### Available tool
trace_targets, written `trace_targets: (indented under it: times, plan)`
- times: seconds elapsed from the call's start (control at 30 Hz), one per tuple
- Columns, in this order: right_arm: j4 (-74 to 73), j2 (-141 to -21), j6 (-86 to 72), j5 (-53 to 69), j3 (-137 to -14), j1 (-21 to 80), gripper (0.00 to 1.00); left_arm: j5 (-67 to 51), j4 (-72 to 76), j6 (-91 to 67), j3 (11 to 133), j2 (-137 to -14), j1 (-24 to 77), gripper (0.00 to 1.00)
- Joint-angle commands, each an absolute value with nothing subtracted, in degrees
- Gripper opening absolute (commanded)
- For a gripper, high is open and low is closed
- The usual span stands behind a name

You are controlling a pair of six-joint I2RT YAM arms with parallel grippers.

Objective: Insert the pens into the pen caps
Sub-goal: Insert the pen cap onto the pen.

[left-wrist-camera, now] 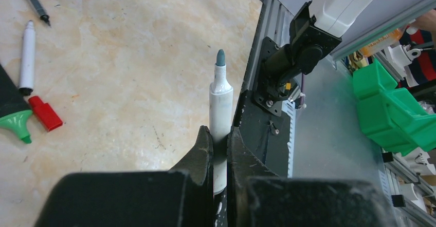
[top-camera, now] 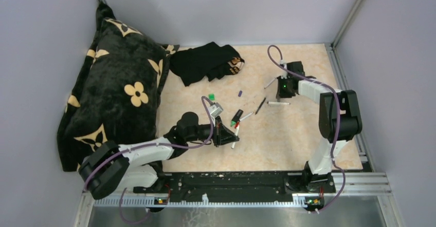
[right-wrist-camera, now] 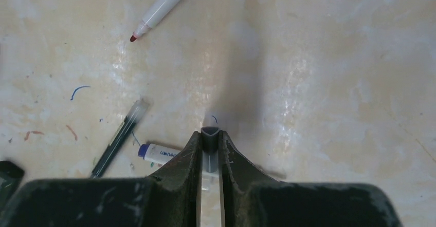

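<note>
Near the middle of the worktop [top-camera: 288, 145], a little toward its near edge, the left gripper [left-wrist-camera: 220, 134] is pressed together on a white-barrelled pen [left-wrist-camera: 221, 91]. The pen stands between the two fingers, and its bare blue-green tip points away from the gripper.

Just beside this gripper, on the side of the far edge, lie a red cap [left-wrist-camera: 45, 113], a thick black marker [left-wrist-camera: 9, 98] with a green tip, and a second white pen [left-wrist-camera: 26, 52] with a dark end. The red cap lies just beside the green tip of the marker. Nearer to the far edge, a green cap [top-camera: 211, 97] and a purple cap [top-camera: 240, 93] rest apart from each other, in front of a black cloth [top-camera: 205, 62]. Between the two grippers lies a thin dark pen [top-camera: 260, 105].

Toward the far right corner, the right gripper [right-wrist-camera: 209, 138] is low over the worktop and its fingers pinch a small grey piece [right-wrist-camera: 209, 132]. I cannot tell if it is a cap or the end of a pen. Near it lie a red-tipped white pen [right-wrist-camera: 164, 3] and a short white pen [right-wrist-camera: 159, 154] with a blue end.

A black cushion [top-camera: 118, 98] with yellow flowers covers the left edge.
</note>
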State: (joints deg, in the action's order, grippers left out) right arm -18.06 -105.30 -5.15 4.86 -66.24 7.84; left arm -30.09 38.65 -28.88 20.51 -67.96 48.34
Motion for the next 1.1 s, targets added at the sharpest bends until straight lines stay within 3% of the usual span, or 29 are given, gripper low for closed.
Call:
trace_targets:
  times: [0.0,0.3,0.47,0.67,0.77,0.83,0.9,0.97,1.07]
  plan:
    - [-9.8,-94.9,-7.7,10.8,-63.6,4.8,0.00,-32.8,44.1,-28.5,24.1,-72.1,49.7,0.00]
    - [-1.6,-76.6,-15.4,32.9,-55.1,-1.0,0.00,-32.8,49.7,-28.5,30.4,-80.3,52.5,0.00]
    - [13.0,-65.5,-24.8,52.2,-46.6,-4.4,0.00,-32.0,55.9,-26.2,32.4,-82.3,55.2,0.00]
    - [31.1,-63.5,-31.9,71.0,-41.9,-4.8,0.00,-31.4,49.2,-21.6,36.6,-84.1,56.1,0.00]
    - [18.5,-63.8,-16.1,78.8,-43.8,-4.8,0.00,-30.6,41.2,-16.7,36.8,-81.7,56.1,0.00]
    - [-2.8,-63.9,4.1,84.3,-47.8,-4.8,0.00,-30.4,37.0,-12.8,35.0,-78.9,56.1,0.00]
    - [-36.7,-63.6,41.5,85.6,-54.1,-4.8,0.00,-30.6,33.6,-8.5,33.0,-75.3,56.0,0.00]
    - [-60.6,-63.8,78.5,83.6,-57.5,-3.9,0.00,-31.2,30.5,-6.0,31.5,-72.7,56.2,0.00]
    - [-67.5,-63.8,96.2,77.4,-58.6,-0.9,0.00,-32.2,26.5,-4.0,30.7,-70.1,56.2,0.00]
